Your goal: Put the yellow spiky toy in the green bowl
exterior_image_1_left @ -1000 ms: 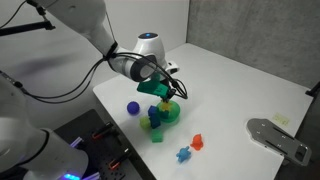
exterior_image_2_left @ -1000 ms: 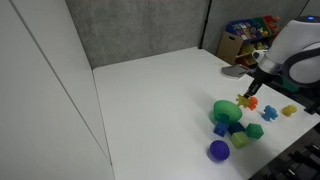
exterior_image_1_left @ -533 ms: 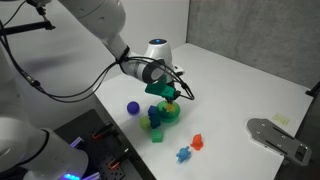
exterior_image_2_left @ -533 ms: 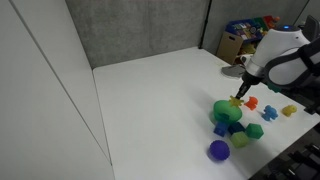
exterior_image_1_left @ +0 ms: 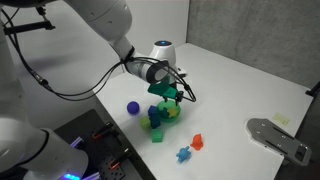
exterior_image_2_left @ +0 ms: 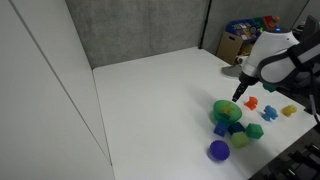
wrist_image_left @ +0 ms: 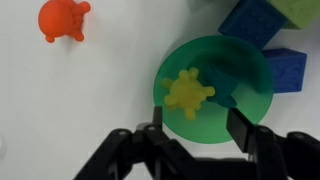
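Note:
In the wrist view the yellow spiky toy (wrist_image_left: 187, 93) lies inside the green bowl (wrist_image_left: 245, 118), left of centre, with a teal piece (wrist_image_left: 226, 86) beside it. My gripper (wrist_image_left: 198, 136) is over the bowl's near rim with its jaws spread wide. Nothing sits between the fingers (wrist_image_left: 240, 133), and the toy is clear of them. In both exterior views the gripper (exterior_image_1_left: 173, 96) (exterior_image_2_left: 238, 94) hovers just above the green bowl (exterior_image_1_left: 170, 112) (exterior_image_2_left: 224, 110). The toy can be seen in the bowl there.
Blue blocks (wrist_image_left: 257, 20) crowd one side of the bowl. A red spiky toy (wrist_image_left: 63, 18) (exterior_image_1_left: 197, 142) and a blue one (exterior_image_1_left: 184, 154) lie apart on the white table. A purple ball (exterior_image_1_left: 132, 107) and a yellow-green cube (exterior_image_1_left: 157, 135) sit nearby. A grey metal piece (exterior_image_1_left: 278, 135) lies towards the table's edge.
My gripper came over the green bowl with the yellow toy, then opened. The toy now rests in the bowl, free of the fingers.

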